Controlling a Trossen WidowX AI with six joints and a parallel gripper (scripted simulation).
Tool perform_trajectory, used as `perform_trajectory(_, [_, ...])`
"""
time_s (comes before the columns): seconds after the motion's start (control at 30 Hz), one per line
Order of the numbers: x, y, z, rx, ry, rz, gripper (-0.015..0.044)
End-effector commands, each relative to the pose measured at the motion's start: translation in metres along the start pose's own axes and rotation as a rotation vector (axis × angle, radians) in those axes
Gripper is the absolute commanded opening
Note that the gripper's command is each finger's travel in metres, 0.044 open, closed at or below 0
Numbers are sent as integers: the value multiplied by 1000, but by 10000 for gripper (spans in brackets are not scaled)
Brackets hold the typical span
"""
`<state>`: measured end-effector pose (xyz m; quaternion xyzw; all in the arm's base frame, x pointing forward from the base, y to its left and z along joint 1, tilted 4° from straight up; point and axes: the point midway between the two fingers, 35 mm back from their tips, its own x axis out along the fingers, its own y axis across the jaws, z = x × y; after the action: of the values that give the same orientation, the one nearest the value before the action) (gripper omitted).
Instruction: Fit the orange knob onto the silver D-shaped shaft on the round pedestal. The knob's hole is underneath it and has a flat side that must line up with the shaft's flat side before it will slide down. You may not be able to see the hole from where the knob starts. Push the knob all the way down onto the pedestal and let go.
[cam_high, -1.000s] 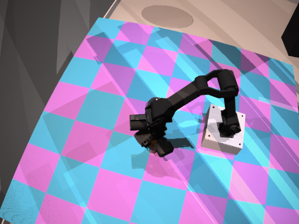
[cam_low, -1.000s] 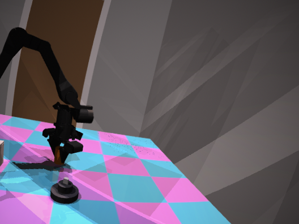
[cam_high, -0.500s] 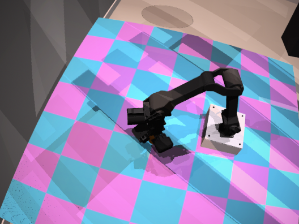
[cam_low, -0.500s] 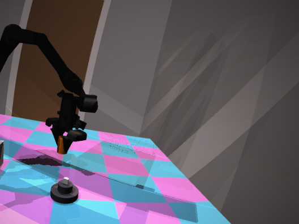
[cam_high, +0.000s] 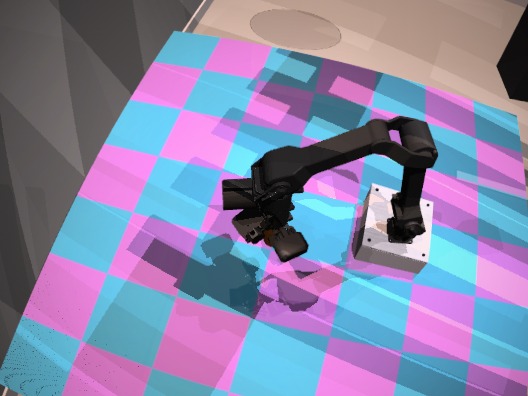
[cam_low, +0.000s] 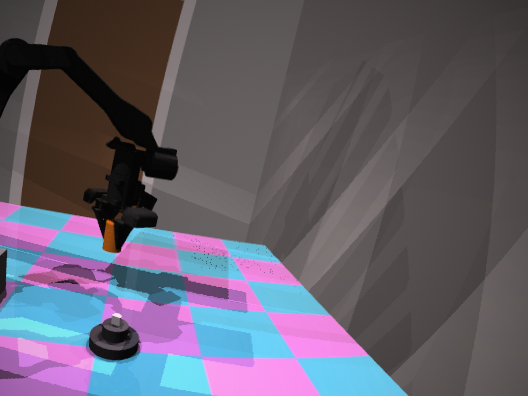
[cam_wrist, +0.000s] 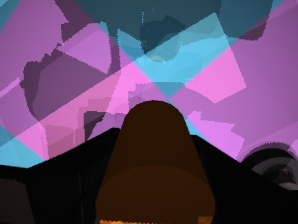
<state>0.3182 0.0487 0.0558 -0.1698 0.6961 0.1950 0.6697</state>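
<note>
The orange knob (cam_high: 269, 237) (cam_low: 110, 239) (cam_wrist: 155, 165) is a tapered piece, held off the table with its wider end down in the exterior view. My gripper (cam_high: 270, 240) (cam_low: 113, 236) (cam_wrist: 154, 138) is shut on it, a finger on either side. The dark round pedestal (cam_low: 114, 349) stands on the table with a short silver shaft (cam_low: 116, 320) on top. The knob is above and away from it, behind it in that view. Part of the pedestal (cam_wrist: 271, 156) shows at the wrist view's lower right edge. The arm hides the pedestal in the top view. The knob's hole is not visible.
The table has a pink and blue checkered top (cam_high: 200, 335) (cam_low: 245, 372). The arm's pale base block (cam_high: 392, 252) stands to the right of the gripper in the top view. Broad shadows of the arm cross the checks.
</note>
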Motion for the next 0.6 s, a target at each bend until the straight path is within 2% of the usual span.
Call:
perform_trajectory(0.0, [-17, -1, 3, -10, -18, -10, 0])
perform_trajectory(0.27, [-38, 1, -1, -19, -10, -11, 0])
perform_trajectory(0.57, [-35, -11, -7, 21, -3, -6, 0])
